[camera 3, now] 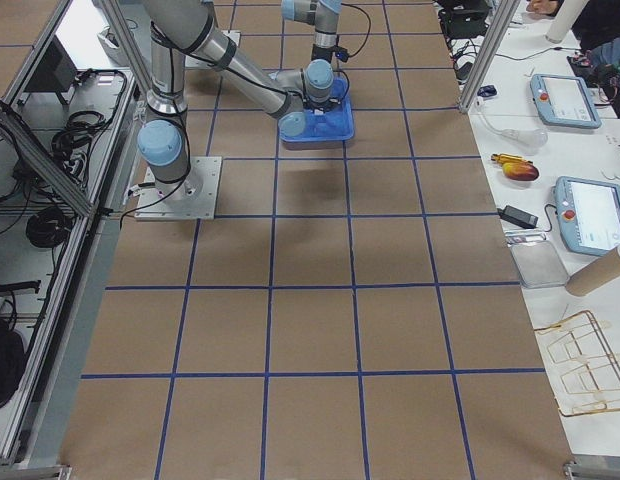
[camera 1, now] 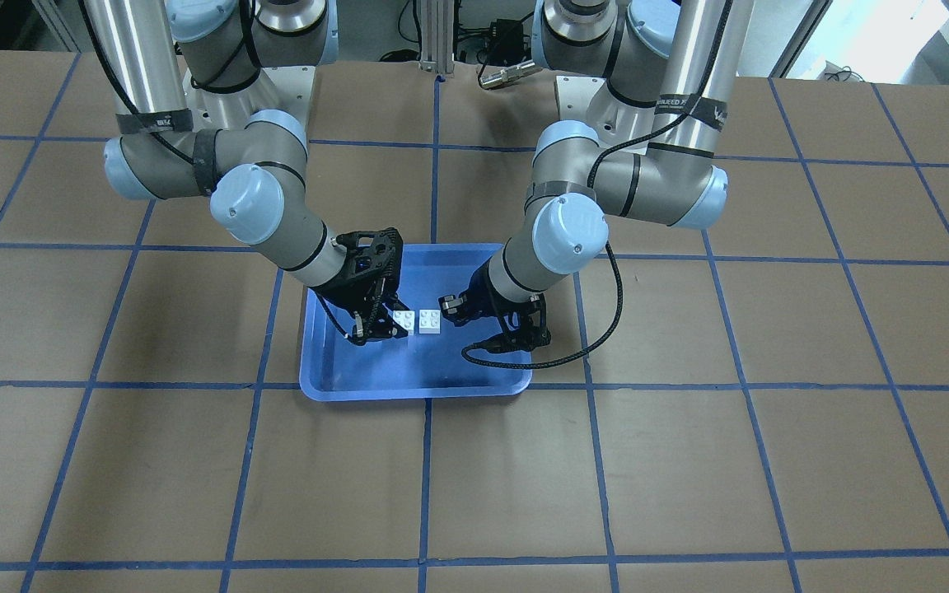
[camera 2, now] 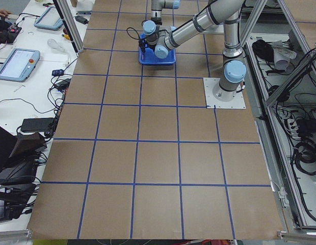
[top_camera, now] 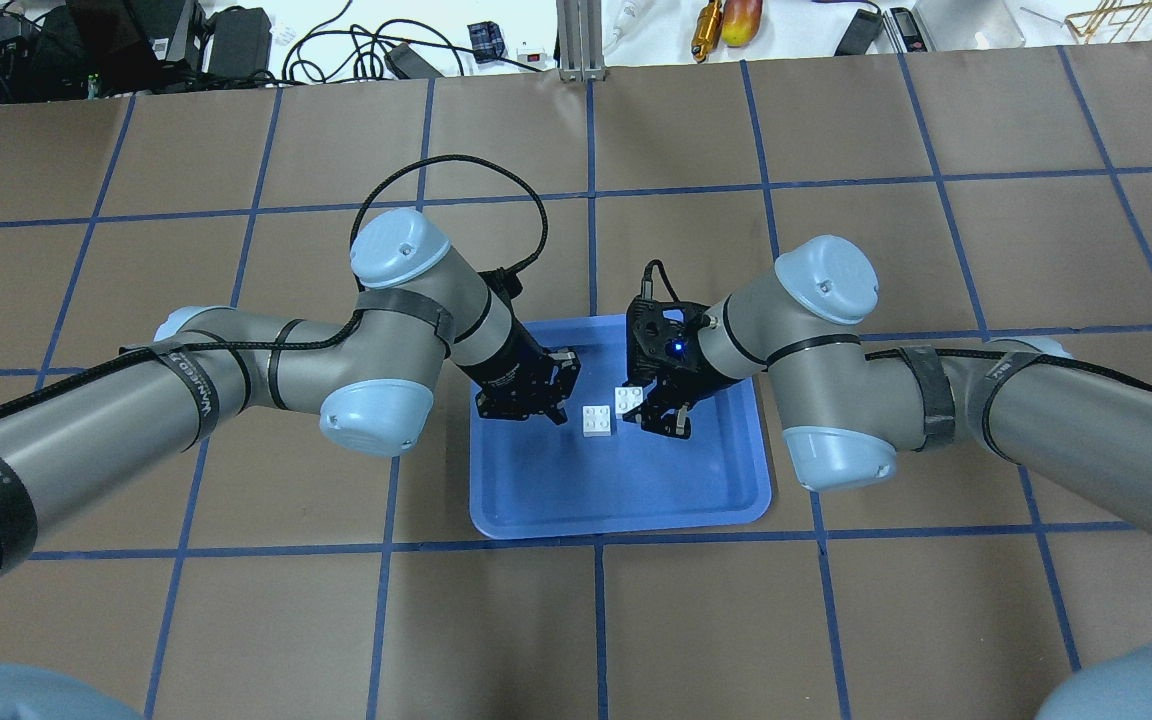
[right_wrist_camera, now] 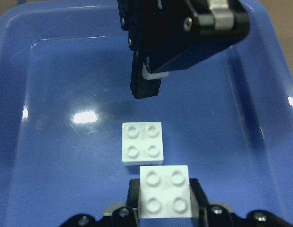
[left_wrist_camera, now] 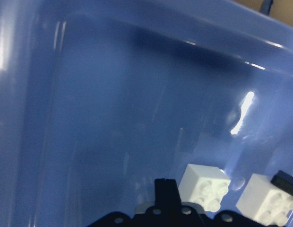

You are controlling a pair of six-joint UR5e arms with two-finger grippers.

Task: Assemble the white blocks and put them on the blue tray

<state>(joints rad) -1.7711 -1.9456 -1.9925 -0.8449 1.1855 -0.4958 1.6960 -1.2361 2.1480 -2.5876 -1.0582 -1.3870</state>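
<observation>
Two white blocks are over the blue tray. My right gripper is shut on one white block, also seen overhead and in the front view. The other white block lies studs up on the tray floor right beside it, also seen overhead and in the front view. My left gripper hangs just beyond that loose block, fingers together and holding nothing. It also shows overhead. In the left wrist view its fingertip is beside the loose block.
The tray lies at the table's middle on brown paper with a blue tape grid. Both arms lean in over it from opposite sides. A black cable loops off the left wrist over the tray's edge. Tools and cables lie beyond the far table edge.
</observation>
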